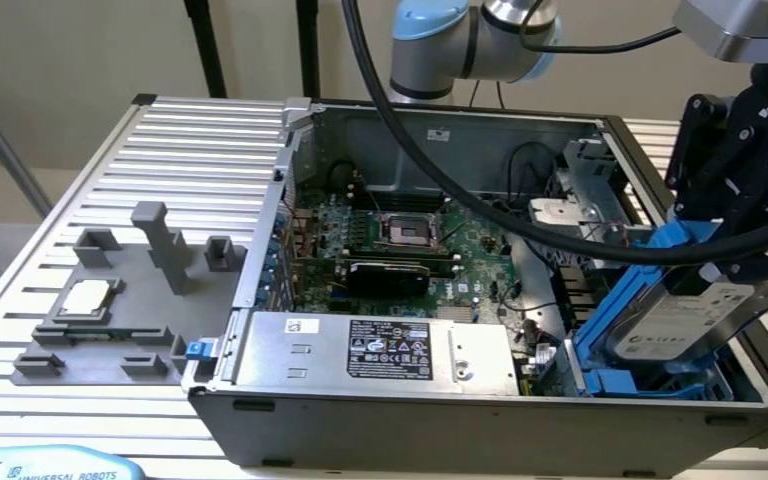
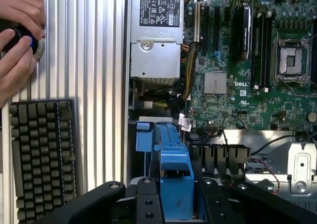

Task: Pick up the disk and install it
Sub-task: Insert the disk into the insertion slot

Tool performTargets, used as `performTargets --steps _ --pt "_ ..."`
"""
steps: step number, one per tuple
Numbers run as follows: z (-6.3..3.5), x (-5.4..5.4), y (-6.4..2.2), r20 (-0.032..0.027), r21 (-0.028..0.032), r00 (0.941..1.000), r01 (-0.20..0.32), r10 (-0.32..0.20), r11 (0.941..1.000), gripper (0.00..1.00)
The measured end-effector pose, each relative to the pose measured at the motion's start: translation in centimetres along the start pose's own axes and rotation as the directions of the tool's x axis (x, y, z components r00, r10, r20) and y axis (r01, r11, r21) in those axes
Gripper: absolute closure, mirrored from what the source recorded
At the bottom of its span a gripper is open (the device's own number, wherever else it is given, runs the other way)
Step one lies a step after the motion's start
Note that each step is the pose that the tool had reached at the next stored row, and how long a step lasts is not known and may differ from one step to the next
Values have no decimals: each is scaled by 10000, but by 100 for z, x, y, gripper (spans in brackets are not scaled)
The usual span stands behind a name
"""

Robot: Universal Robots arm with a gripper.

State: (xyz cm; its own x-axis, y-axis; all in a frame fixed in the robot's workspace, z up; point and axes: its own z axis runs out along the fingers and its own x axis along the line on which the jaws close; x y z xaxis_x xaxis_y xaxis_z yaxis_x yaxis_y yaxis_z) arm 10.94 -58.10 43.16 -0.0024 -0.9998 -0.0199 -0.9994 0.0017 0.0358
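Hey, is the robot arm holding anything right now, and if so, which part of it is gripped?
Yes. The end effector holds the disk by the blue rail at its raised end, tilted inside the open computer case.

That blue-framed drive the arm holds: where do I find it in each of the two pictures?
Exterior view: the disk hangs tilted in the gripper at the exterior view's right, by a corner of the case.
Wrist view: its blue rail sits between the gripper's black fingers.
Shared landmark: the silver power supply with the black label.
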Motion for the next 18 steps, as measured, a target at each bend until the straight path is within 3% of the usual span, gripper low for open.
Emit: performTargets --steps 4,18 --pt "11 0 -1 112 -1 9999 4 -4 10000 67" --pt "127 3 -8 192 -4 9998 7 -7 10000 67"
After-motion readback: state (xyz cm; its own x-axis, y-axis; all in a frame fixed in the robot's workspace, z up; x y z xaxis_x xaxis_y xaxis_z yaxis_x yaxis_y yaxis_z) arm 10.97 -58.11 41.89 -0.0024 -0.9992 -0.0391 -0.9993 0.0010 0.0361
